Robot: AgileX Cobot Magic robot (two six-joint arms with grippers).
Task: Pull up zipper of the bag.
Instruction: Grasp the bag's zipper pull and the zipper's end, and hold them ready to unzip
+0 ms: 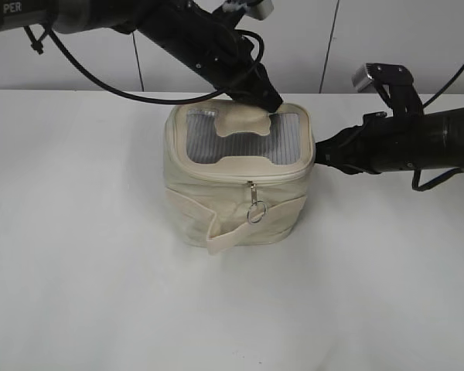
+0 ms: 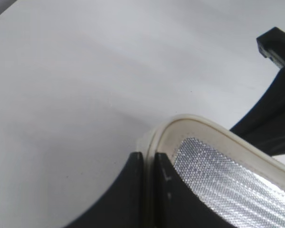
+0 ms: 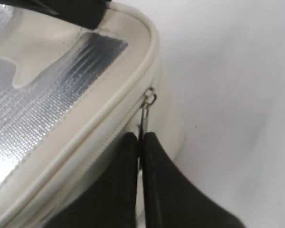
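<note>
Right wrist view gives you the zipper [image 3: 115, 137] with one silver pull [image 3: 146, 116] clenched between the right gripper [image 3: 139, 142] fingers, at the bag's [image 1: 236, 178] side facing the table's right edge. The bag stands mid-table, nearer the back edge. Your left gripper [image 2: 148, 164] is clamped on the lid rim [image 2: 199, 126] at the back corner, bracing it. You look set to pull: draw the slider along the track, keeping the bag steady
</note>
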